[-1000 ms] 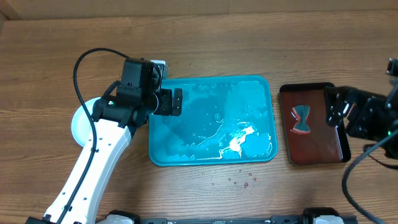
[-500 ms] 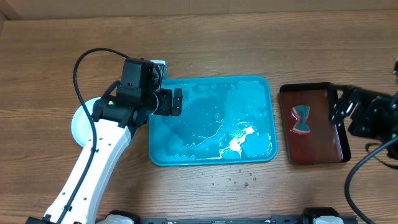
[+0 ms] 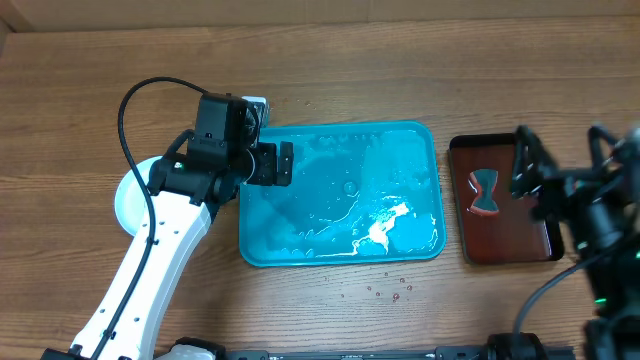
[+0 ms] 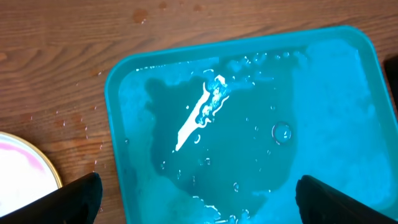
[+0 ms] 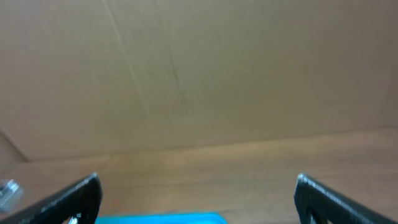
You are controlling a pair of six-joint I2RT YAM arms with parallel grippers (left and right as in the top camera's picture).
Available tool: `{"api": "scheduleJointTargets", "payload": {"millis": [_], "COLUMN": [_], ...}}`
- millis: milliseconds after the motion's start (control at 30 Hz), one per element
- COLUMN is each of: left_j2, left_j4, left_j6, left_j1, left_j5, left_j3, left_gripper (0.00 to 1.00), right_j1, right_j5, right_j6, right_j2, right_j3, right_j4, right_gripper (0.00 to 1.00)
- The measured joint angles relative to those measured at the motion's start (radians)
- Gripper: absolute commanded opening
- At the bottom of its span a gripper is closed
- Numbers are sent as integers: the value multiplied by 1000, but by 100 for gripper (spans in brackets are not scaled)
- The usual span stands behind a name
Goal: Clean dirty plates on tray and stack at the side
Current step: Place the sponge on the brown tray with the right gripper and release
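The turquoise tray (image 3: 340, 135) lies mid-table, wet with foam and water, with no plate on it; it fills the left wrist view (image 4: 249, 124). A stack of plates (image 3: 127, 195) sits left of the tray, mostly hidden under my left arm; one edge with a yellowish rim and a pink-smeared white centre shows in the left wrist view (image 4: 22, 174). My left gripper (image 3: 280, 163) hovers open and empty over the tray's left edge (image 4: 199, 208). My right gripper (image 3: 535, 175) is open and empty, raised over the dark red tray; its wrist view (image 5: 199, 202) faces the cardboard wall.
A dark red-brown tray (image 3: 510, 235) lies right of the turquoise one and holds an hourglass-shaped red and blue-grey piece (image 3: 485, 192). Red drops (image 3: 385, 288) dot the table in front of the tray. A small pale object (image 3: 257, 102) sits behind my left wrist.
My right arm has moved left over the dark red tray and now looks blurred. The left arm, turquoise tray and plates have not moved.
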Motion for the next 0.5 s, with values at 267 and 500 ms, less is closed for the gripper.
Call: {"api": "scheduleJointTargets", "payload": {"millis": [267,500], "left_j2": [0,0], "left_j4": [0,-1], "left_j6": [0,0], "left_j1": [0,0], "left_j5": [0,0], "left_j3": [0,0], "left_gripper": [99,100], "right_j1": [32,84], "right_j5": [4,8], "right_j6": [-25,-26], "right_j2": [-304,-529], "right_j3": [-571,-909], "right_j4": [399,556], "right_gripper": [100,100]}}
